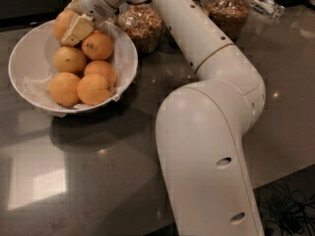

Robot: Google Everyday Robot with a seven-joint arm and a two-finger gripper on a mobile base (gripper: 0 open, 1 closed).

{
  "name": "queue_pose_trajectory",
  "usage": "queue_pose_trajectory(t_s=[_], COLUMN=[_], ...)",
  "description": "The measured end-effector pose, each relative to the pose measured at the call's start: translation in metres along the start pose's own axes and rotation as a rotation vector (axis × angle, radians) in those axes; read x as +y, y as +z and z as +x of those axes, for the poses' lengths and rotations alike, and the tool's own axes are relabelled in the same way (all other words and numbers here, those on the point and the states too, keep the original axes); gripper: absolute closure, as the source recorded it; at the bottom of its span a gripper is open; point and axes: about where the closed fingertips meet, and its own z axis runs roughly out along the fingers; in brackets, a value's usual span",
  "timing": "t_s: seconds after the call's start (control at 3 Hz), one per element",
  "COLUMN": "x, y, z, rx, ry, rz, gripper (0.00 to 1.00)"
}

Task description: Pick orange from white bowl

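The gripper sits over the far rim of the white bowl, pressed against the orange that lies highest at the back of the bowl. Five more oranges fill the bowl nearer the camera, touching one another on crinkled white paper. The bowl stands on a dark grey countertop. Just right of the bowl stands a glass jar of nut mix, and a second jar stands further right. The white robot arm arches from the lower right of the bowl over its far right rim.
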Motion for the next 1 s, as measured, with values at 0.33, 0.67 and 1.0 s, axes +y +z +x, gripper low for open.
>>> queue_pose_trajectory(t_s=[0.33, 0.67, 1.0], x=[0.002, 0.003, 0.0], y=[-0.002, -0.033, -0.069], z=[-0.005, -0.031, -0.052], rx=[-0.073, -0.175, -0.223], ry=[0.009, -0.036, -0.087], rz=[-0.013, 0.0, 0.043], gripper=[1.0, 1.0, 1.0])
